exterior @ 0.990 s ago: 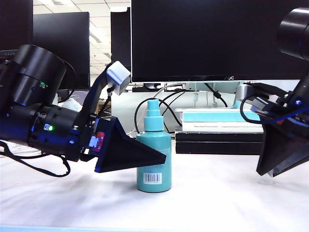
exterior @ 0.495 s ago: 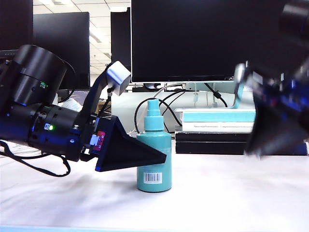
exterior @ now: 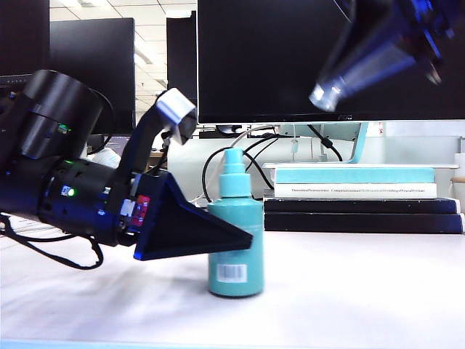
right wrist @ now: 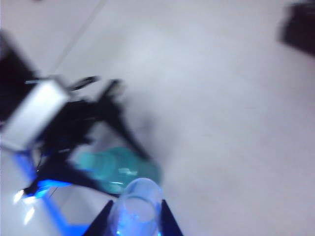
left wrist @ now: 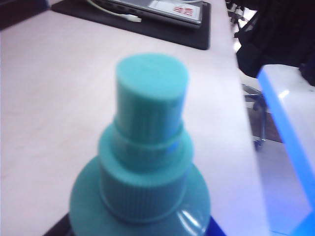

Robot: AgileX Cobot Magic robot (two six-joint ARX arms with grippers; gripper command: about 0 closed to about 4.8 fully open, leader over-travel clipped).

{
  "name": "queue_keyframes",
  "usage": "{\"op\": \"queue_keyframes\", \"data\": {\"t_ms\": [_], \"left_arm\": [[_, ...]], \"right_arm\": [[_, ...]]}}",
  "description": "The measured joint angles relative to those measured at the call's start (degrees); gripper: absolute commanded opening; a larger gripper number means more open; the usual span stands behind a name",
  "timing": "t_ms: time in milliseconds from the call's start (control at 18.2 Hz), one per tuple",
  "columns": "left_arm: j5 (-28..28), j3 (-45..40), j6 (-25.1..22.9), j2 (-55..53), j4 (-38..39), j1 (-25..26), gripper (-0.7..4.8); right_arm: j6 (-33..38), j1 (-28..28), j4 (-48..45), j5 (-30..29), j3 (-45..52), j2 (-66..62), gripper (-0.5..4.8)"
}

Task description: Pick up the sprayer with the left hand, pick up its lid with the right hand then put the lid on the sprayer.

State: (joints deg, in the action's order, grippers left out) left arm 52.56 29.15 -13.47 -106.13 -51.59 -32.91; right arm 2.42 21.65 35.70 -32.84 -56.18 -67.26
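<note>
Exterior view shows you one sprayer [exterior: 235, 247] upright, nozzle up, in left claw [exterior: 218, 234]; right claw [exterior: 341, 80] grips one lid [exterior: 328, 93] high above.

Sprayer [exterior: 235, 247] upright on table [exterior: 363, 291], left claw [exterior: 218, 236] around it; right claw [exterior: 349, 73] with lid [exterior: 336, 89] above right.

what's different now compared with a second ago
The right gripper swung up from the table at the right edge to high above it, carrying the clear lid toward the middle. The sprayer stayed standing on the table, the left gripper still closed around it.
</note>
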Motion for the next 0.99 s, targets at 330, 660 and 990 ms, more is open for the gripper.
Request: {"op": "queue_keyframes", "data": {"t_ms": [330,660,990], "left_arm": [[-1.77,0.31,-2.56,-0.96,-0.50,-2.91,2.78],[-2.43,0.66,-2.58,-1.18,-0.35,-2.91,2.79],[-2.56,1.11,-2.56,-1.20,0.24,-2.97,2.79]], "right_arm": [[-0.85,5.60,3.58,0.28,-1.77,-1.49,0.85],[-2.34,10.84,6.25,6.19,-1.75,-1.81,0.85],[-2.49,14.16,6.71,10.80,-3.56,-2.75,0.84]]}}
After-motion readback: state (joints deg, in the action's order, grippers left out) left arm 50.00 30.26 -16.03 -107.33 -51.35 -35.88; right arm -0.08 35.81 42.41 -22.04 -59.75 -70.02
